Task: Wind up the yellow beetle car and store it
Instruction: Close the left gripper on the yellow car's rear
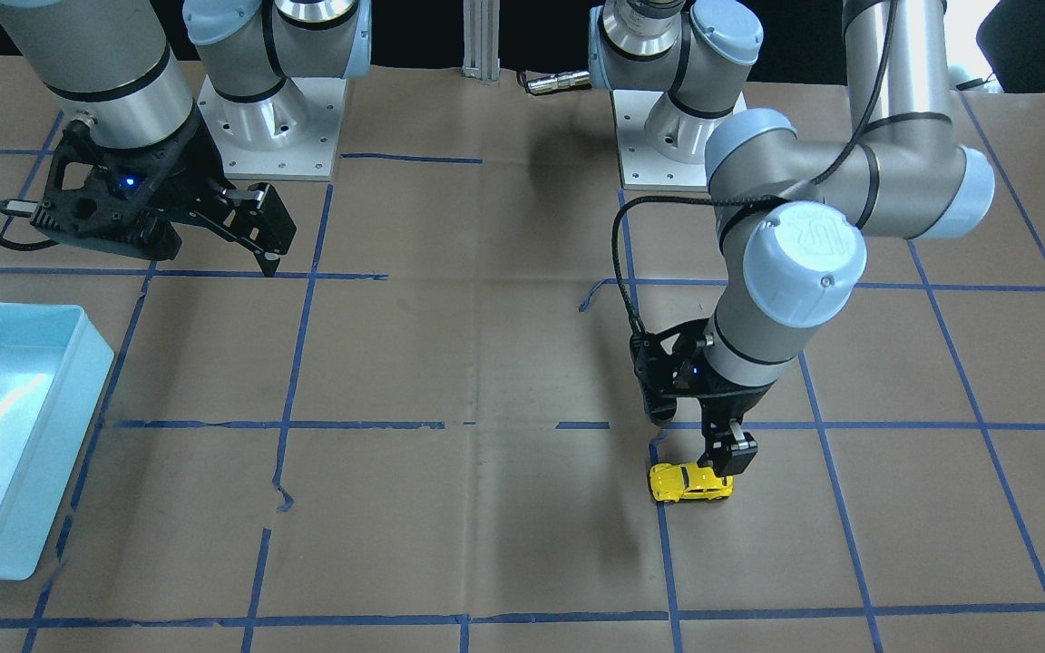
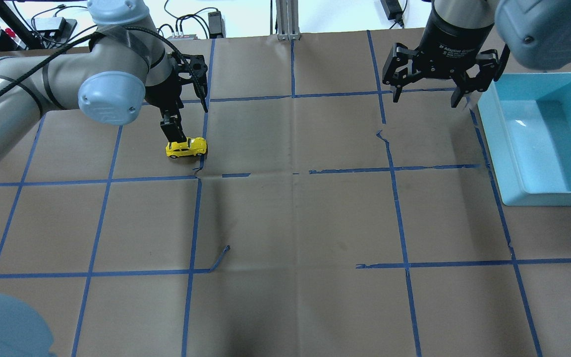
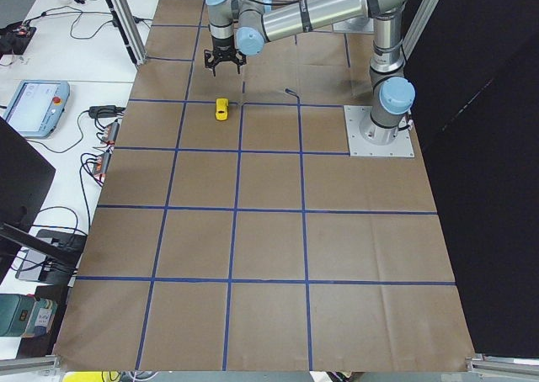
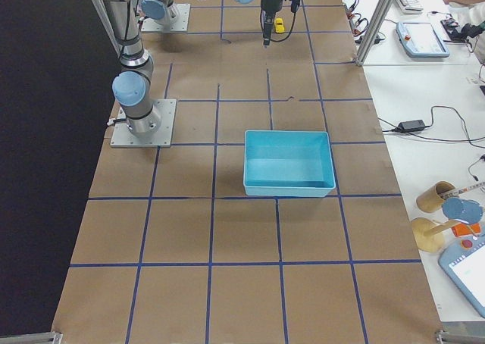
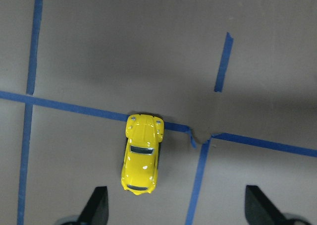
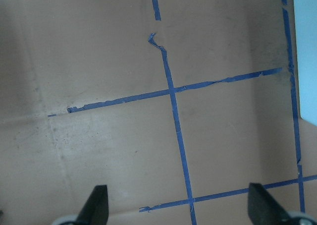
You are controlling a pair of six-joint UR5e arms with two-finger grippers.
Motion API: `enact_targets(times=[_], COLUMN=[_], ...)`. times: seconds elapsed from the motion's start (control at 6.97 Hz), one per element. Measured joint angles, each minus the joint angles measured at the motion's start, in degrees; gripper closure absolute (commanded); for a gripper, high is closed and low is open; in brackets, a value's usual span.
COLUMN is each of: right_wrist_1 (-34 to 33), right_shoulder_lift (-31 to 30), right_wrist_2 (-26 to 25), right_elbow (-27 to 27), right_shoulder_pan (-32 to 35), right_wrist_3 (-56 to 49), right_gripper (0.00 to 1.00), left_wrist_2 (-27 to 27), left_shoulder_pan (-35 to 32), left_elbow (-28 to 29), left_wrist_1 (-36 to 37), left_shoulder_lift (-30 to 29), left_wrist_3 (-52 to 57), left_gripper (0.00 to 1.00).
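Left gripper (image 5: 177, 210): spread wide and holding nothing, poised over the yellow beetle car (image 5: 142, 153).
Fingertips (image 5: 99, 205): in the wrist view the car lies nearer this one than the other. We see no contact.
Car, position: on the table (image 2: 285, 223) on the left arm's side, wheels down, sitting over a blue tape line (image 5: 59, 105) just beside a crossing.
Car, heading: in the wrist view its length runs away from the fingers, so the jaws would close across its flanks.
Step in hand, as we judge it: the approach for a first grasp. Winding is not yet begun.
How to do it well: we would shift sideways until the car sits midway between the fingers. We would then lower until the pads meet the body sides above the wheels, and close gently, since the rounded shell may squirt out.
Winding, our guess: keep the wheels pressed on the paper and draw straight back.
Right gripper (image 2: 428, 94): also spread and empty, hanging well apart from the car, beside the blue bin (image 2: 553, 198).
Bin: across the table from the car, nothing seen in it.
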Motion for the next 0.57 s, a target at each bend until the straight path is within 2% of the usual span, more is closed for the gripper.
enact_targets(times=[0.57], right_wrist_1=[-0.24], right_shoulder_lift=[0.61], right_wrist_2=[0.24], right_elbow=[-0.79], right_shoulder_pan=[0.1], right_wrist_3=[0.03], right_gripper=[0.0], left_wrist_2=[0.04], left_shoulder_pan=[1.89], left_elbow=[-0.21], left_wrist_1=[6.86], left_shoulder_lift=[-6.54], left_wrist_3=[7.87], left_gripper=[0.05])
